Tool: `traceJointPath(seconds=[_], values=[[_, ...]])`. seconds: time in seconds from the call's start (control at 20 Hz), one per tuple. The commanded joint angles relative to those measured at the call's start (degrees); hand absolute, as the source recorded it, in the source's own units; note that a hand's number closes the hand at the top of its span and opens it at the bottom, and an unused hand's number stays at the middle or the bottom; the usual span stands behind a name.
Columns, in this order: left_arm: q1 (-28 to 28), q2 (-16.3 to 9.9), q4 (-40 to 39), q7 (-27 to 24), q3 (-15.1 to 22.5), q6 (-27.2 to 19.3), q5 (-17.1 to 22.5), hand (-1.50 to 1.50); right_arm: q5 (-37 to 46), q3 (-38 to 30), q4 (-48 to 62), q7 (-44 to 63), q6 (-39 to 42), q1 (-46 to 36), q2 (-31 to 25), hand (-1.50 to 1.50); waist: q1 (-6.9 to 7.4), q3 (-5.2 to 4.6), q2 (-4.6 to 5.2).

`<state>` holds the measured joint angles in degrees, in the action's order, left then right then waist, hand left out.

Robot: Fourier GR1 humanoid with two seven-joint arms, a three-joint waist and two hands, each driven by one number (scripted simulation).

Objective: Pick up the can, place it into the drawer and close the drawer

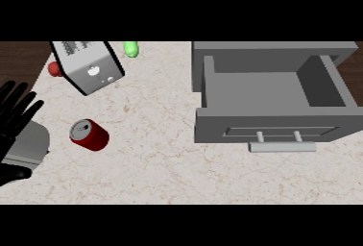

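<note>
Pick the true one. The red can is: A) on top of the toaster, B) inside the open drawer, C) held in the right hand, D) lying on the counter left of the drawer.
D: the red can lies on the counter, left of the open drawer, apart from the left hand.

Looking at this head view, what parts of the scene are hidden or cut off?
- Right hand: not in the head view at all.
- Left hand: cut off by the left edge.
- Red object: mostly hidden behind the toaster.
- Green object: cut off at the top.
- Drawer: its near inner wall is hidden.
</note>
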<state>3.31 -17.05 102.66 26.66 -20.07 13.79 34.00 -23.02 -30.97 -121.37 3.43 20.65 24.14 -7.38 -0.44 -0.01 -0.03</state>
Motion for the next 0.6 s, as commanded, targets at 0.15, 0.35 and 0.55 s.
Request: traceJointPath(seconds=[0.15,0.35,0.55], values=[[1.3,2.7,-7.2,-5.4,3.2,0.2,-7.6,-1.50,-1.9,-1.4,-2.6,1.5,3.7,2.4,2.7,-1.50,-0.03,0.00,0.01],[0.5,3.7,-13.7,-14.6,3.5,3.7,-12.3,-1.50,-4.7,-5.4,-2.2,2.5,4.2,1.3,1.0,-1.50,-0.01,-0.01,0.01],[-0.1,6.1,-16.3,-17.4,5.0,1.3,-15.7,-1.50,-4.2,-6.5,-2.1,3.0,4.9,0.3,1.3,-1.50,0.08,0.00,0.01]])
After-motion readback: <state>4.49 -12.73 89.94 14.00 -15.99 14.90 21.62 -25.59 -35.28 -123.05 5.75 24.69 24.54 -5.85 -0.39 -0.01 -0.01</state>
